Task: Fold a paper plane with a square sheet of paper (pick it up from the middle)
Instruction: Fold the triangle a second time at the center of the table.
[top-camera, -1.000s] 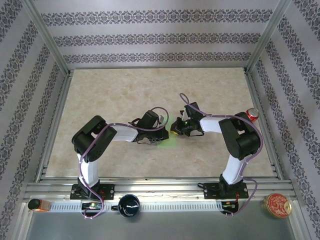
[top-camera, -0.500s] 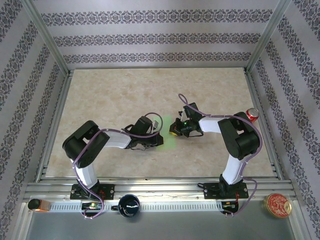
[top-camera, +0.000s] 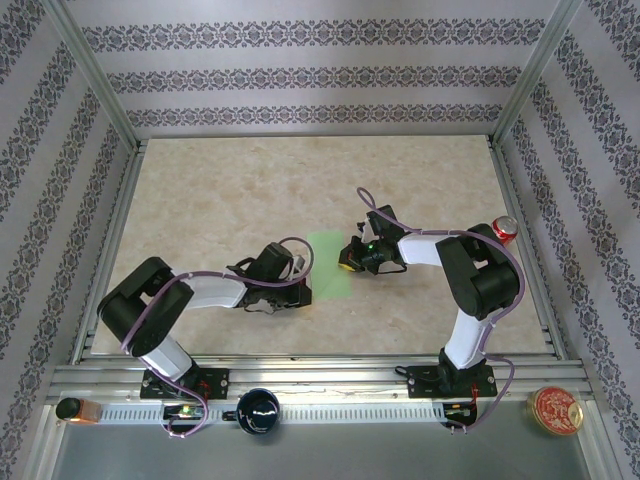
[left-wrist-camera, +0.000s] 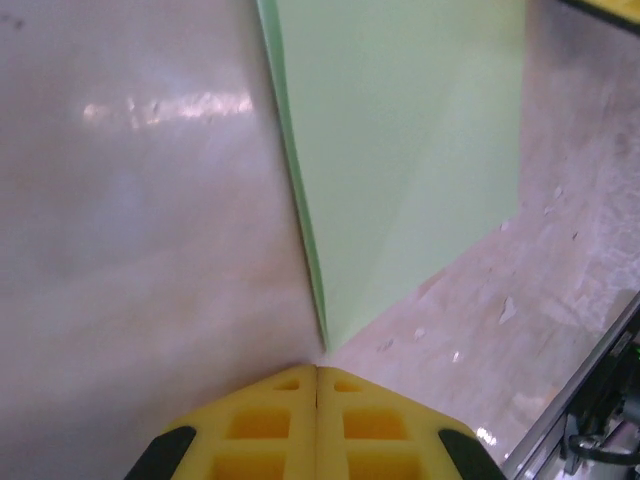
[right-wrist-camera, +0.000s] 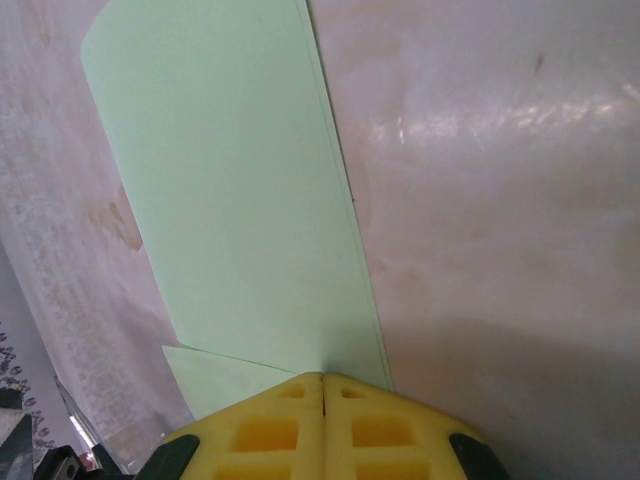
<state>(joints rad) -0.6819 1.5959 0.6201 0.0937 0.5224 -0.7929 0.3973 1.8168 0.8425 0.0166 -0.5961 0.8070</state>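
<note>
The square sheet of paper (top-camera: 327, 262) is light green and lies flat on the table, folded into a narrow rectangle with no plane shape to it. My left gripper (top-camera: 303, 293) is shut and empty. In the left wrist view its yellow tips (left-wrist-camera: 317, 370) sit just short of the sheet's (left-wrist-camera: 400, 150) near corner. My right gripper (top-camera: 347, 264) is also shut. Its tips (right-wrist-camera: 323, 377) rest on top of the sheet (right-wrist-camera: 230, 200) at its right edge, where a lower layer sticks out to the left.
A red can (top-camera: 506, 229) stands by the right rail behind my right arm. A dark mug (top-camera: 259, 410), a round tin (top-camera: 555, 410) and a small orange item (top-camera: 72, 408) sit on the near ledge. Aluminium rails (top-camera: 120, 250) frame the table.
My left arm has drawn back toward the near left, off the sheet, so the green rectangle now lies uncovered. The right arm has stayed in place.
</note>
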